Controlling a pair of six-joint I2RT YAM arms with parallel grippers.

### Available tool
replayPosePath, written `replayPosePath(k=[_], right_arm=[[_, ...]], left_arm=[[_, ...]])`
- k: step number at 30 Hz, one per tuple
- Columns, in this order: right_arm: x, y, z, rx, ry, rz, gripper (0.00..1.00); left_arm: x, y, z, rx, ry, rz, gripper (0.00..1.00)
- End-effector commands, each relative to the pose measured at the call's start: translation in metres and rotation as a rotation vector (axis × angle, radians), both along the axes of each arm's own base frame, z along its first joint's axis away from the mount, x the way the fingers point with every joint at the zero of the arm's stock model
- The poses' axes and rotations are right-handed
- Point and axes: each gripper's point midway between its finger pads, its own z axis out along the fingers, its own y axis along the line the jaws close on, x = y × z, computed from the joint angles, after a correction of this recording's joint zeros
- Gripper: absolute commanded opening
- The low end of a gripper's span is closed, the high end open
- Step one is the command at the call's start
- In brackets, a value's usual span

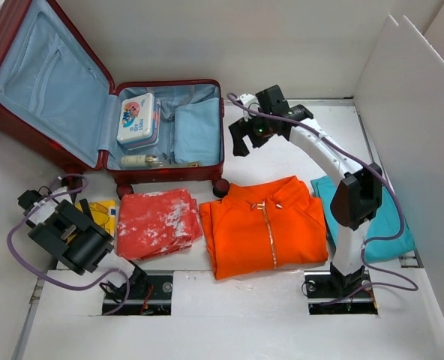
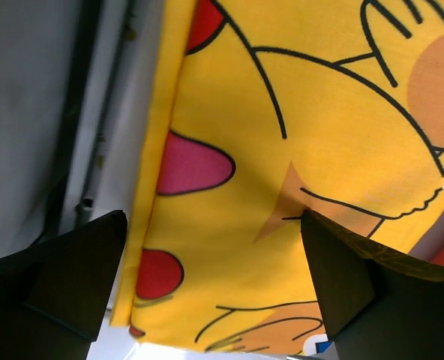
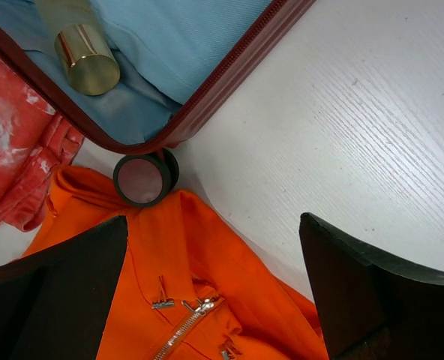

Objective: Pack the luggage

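Luggage (image 1: 53, 90) lies open at the tabletop's far left corner, holding one printed case (image 1: 138, 120), one gold-capped bottle (image 3: 87, 56) and one blue cloth (image 1: 196, 131). Four folded pieces sit nearer: yellow cloth (image 2: 319, 112), red cloth (image 1: 158, 221), orange jacket (image 1: 263, 225), teal garment (image 1: 387, 225). Both hands gape empty, left gripper (image 2: 213, 225) over the yellow cloth, right gripper (image 3: 214, 221) over the orange jacket beside a wheel (image 3: 141, 180); a shallow pinch could unfold either

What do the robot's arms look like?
Both are bendy, jointed arms trailing purple cables. The right arm has white tubes with black joints; the left arm looks mostly black. Each ends in two chunky black fingers.
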Motion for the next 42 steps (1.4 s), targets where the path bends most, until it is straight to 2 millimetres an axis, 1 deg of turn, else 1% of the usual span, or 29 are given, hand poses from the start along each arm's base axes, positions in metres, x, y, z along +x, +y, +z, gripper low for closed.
replayPosePath(k=[1, 4, 5, 6, 7, 8, 9, 10, 12, 13, 14, 15, 16, 17, 19, 20, 21, 22, 24, 25, 26, 28, 29, 31, 32, 33, 38, 41, 42], right_arm=[[0.007, -0.002, 0.01, -0.038, -0.064, -0.003, 1.0], [0.007, -0.006, 0.012, -0.05, -0.07, -0.015, 1.0], [0.007, -0.006, 0.012, -0.054, -0.075, -0.009, 1.0], [0.006, -0.006, 0.017, -0.048, -0.085, -0.009, 1.0], [0.006, -0.006, 0.018, -0.048, -0.085, -0.009, 1.0], [0.004, -0.008, 0.019, -0.048, -0.086, -0.009, 1.0], [0.007, -0.008, 0.02, -0.051, -0.098, -0.018, 1.0], [0.007, -0.008, 0.02, -0.051, -0.098, -0.018, 1.0], [0.009, -0.012, 0.024, -0.062, -0.114, -0.034, 1.0], [0.01, -0.017, 0.022, -0.071, -0.112, -0.035, 1.0], [0.01, -0.019, 0.028, -0.072, -0.126, -0.043, 1.0], [0.01, -0.021, 0.024, -0.085, -0.12, -0.05, 1.0], [0.01, -0.021, 0.031, -0.074, -0.139, -0.051, 1.0], [0.01, -0.026, 0.031, -0.075, -0.138, -0.06, 1.0], [0.01, -0.026, 0.031, -0.075, -0.138, -0.06, 1.0], [0.01, -0.026, 0.031, -0.075, -0.138, -0.06, 1.0], [0.013, -0.03, 0.031, -0.075, -0.138, -0.07, 1.0], [0.013, -0.03, 0.031, -0.075, -0.138, -0.07, 1.0], [0.014, -0.029, 0.035, -0.071, -0.146, -0.07, 1.0], [0.014, -0.029, 0.035, -0.071, -0.146, -0.07, 1.0], [0.015, -0.029, 0.031, -0.075, -0.138, -0.07, 1.0], [0.016, -0.028, 0.034, -0.071, -0.146, -0.07, 1.0], [0.018, -0.027, 0.034, -0.07, -0.147, -0.07, 1.0], [0.02, -0.026, 0.036, -0.065, -0.155, -0.071, 1.0], [0.019, -0.025, 0.036, -0.058, -0.152, -0.064, 1.0], [0.019, -0.025, 0.036, -0.058, -0.152, -0.064, 1.0], [0.018, -0.025, 0.038, -0.054, -0.16, -0.064, 1.0], [0.017, -0.024, 0.038, -0.048, -0.157, -0.058, 1.0], [0.017, -0.024, 0.038, -0.048, -0.157, -0.058, 1.0]], left_arm=[[-0.006, -0.017, -0.015, -0.115, 0.046, -0.062, 0.99], [-0.006, -0.032, -0.022, -0.203, 0.046, -0.1, 0.99], [-0.007, -0.033, -0.024, -0.211, 0.051, -0.099, 0.99], [-0.007, -0.033, -0.026, -0.219, 0.056, -0.099, 0.97], [-0.007, -0.035, -0.029, -0.229, 0.055, -0.112, 0.94], [-0.008, -0.041, -0.032, -0.263, 0.056, -0.123, 0.87], [-0.006, -0.043, -0.032, -0.284, 0.052, -0.125, 0.79], [-0.005, -0.044, -0.033, -0.302, 0.05, -0.134, 0.59], [-0.004, -0.049, -0.034, -0.336, 0.051, -0.148, 0.42], [-0.006, -0.051, -0.037, -0.35, 0.059, -0.147, 0.29], [-0.006, -0.05, -0.038, -0.346, 0.058, -0.16, 0.0], [-0.006, -0.05, -0.038, -0.346, 0.058, -0.16, 0.0], [-0.008, -0.053, -0.04, -0.352, 0.063, -0.168, 0.0], [-0.008, -0.053, -0.04, -0.352, 0.063, -0.168, 0.0], [-0.008, -0.052, -0.034, -0.339, 0.056, -0.169, 0.0], [-0.004, -0.053, -0.024, -0.333, 0.025, -0.195, 0.0], [-0.002, -0.054, -0.023, -0.335, 0.014, -0.208, 0.0], [0.001, -0.052, -0.01, -0.312, -0.011, -0.228, 0.0], [0.005, -0.049, 0.005, -0.276, -0.046, -0.292, 0.0], [0.008, -0.047, 0.02, -0.246, -0.068, -0.319, 0.0], [0.01, -0.048, 0.027, -0.234, -0.084, -0.345, 0.0], [0.013, -0.044, 0.042, -0.196, -0.106, -0.39, 0.0], [0.01, -0.049, 0.048, -0.199, -0.108, -0.441, 0.0], [0.007, -0.054, 0.055, -0.198, -0.114, -0.493, 0.0], [0.001, -0.061, 0.057, -0.221, -0.102, -0.512, 0.0], [0.002, -0.062, 0.06, -0.213, -0.111, -0.56, 0.0], [-0.005, -0.069, 0.067, -0.22, -0.104, -0.624, 0.0], [-0.001, -0.07, 0.092, -0.167, -0.15, -0.661, 0.0], [0.002, -0.067, 0.095, -0.153, -0.154, -0.663, 0.0]])
